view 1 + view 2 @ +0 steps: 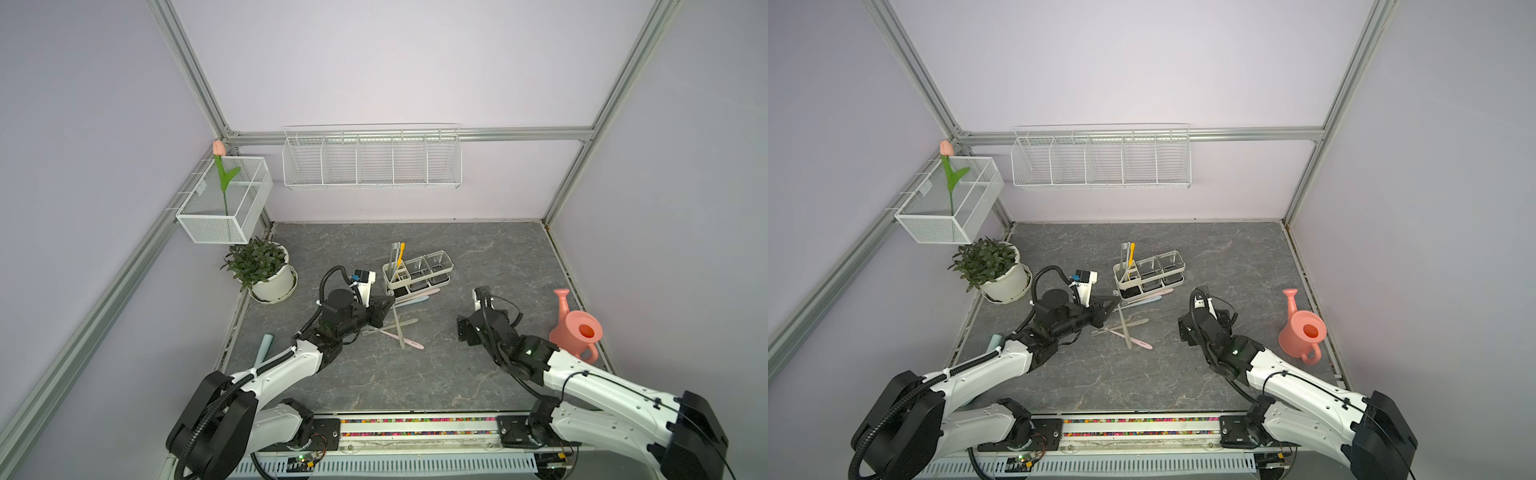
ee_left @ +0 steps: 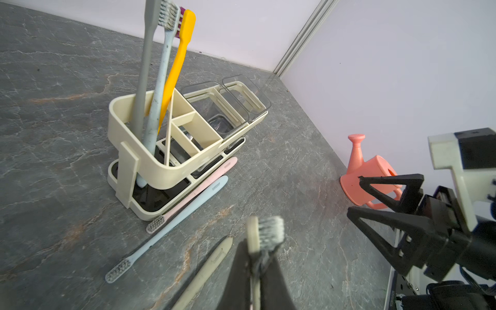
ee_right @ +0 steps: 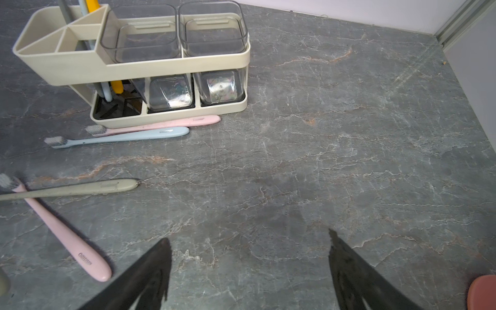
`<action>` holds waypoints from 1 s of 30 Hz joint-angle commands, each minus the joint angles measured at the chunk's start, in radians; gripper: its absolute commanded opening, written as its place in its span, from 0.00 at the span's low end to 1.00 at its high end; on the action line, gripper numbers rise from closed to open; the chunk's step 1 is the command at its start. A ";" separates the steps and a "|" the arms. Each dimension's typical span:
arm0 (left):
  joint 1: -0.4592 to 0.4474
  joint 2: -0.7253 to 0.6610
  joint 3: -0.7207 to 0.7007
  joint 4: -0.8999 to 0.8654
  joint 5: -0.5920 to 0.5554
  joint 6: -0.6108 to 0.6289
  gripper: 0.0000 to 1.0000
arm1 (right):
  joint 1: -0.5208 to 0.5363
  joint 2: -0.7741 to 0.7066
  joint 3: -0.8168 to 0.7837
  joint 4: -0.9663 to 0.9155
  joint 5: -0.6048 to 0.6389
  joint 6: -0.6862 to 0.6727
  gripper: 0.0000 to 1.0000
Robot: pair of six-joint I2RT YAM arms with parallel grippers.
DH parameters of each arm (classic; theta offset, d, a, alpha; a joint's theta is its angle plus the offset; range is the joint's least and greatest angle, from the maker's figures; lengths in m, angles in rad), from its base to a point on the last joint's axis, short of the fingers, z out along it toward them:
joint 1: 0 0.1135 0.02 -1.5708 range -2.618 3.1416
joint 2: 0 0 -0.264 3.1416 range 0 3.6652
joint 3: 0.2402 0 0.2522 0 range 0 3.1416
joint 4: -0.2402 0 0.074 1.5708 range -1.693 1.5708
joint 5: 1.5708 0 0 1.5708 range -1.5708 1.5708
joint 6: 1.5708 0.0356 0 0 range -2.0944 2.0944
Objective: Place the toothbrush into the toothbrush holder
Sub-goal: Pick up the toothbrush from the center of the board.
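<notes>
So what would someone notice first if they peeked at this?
Probably the pink watering can at the right edge of the table, the brightest thing there. Next, the toothbrush holder mid-table, with three brushes standing in one end and loose brushes lying in front. The left gripper pinches a beige toothbrush just below its bristles.

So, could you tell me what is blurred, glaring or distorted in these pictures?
Left wrist view: the toothbrush held in the left claw sits near the lens and is blurred; the holder is sharp. Right wrist view: the clear cups show bright reflections, and the tips of the right claw are soft. In both top views the frame posts splay outward and shadows are faint.
</notes>
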 commanded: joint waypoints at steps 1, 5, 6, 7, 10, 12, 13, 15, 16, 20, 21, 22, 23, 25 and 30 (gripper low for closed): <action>0.002 -0.020 -0.016 -0.005 -0.016 0.014 0.00 | -0.019 0.000 -0.017 0.027 -0.017 0.002 0.92; 0.001 -0.018 -0.022 0.007 -0.016 0.012 0.00 | -0.035 -0.001 -0.025 0.029 -0.030 0.000 0.92; 0.002 -0.016 -0.020 0.004 -0.019 0.013 0.00 | -0.039 -0.003 -0.031 0.030 -0.031 0.001 0.92; 0.001 -0.015 -0.019 0.001 -0.019 0.014 0.00 | -0.042 -0.006 -0.036 0.035 -0.033 0.002 0.92; 0.002 -0.018 -0.019 0.001 -0.018 0.016 0.00 | -0.056 -0.007 -0.053 0.050 -0.046 0.003 0.92; 0.001 -0.021 -0.020 -0.002 -0.022 0.019 0.00 | -0.064 -0.006 -0.054 0.049 -0.053 0.003 0.92; 0.002 -0.022 -0.021 -0.002 -0.025 0.019 0.00 | -0.069 -0.006 -0.053 0.046 -0.054 0.002 0.92; 0.001 -0.023 -0.021 -0.003 -0.027 0.021 0.00 | -0.075 -0.007 -0.055 0.045 -0.056 0.002 0.92; 0.002 -0.023 -0.022 -0.003 -0.027 0.020 0.00 | -0.077 -0.009 -0.058 0.046 -0.058 0.003 0.92; 0.002 -0.021 -0.021 -0.003 -0.030 0.022 0.00 | -0.092 -0.013 -0.074 0.061 -0.084 0.001 0.92; 0.002 -0.021 -0.021 -0.004 -0.030 0.021 0.00 | -0.097 -0.010 -0.078 0.067 -0.096 0.000 0.92; 0.001 -0.021 -0.021 -0.005 -0.030 0.022 0.00 | -0.103 -0.004 -0.080 0.070 -0.106 -0.001 0.92; 0.001 -0.023 -0.021 -0.005 -0.031 0.022 0.00 | -0.111 0.002 -0.080 0.073 -0.123 -0.006 0.92; 0.002 -0.023 -0.020 -0.004 -0.029 0.023 0.00 | -0.123 0.020 -0.074 0.068 -0.148 -0.020 0.92; 0.002 -0.014 -0.021 0.000 -0.029 0.024 0.00 | -0.149 0.057 -0.069 0.072 -0.188 -0.049 0.92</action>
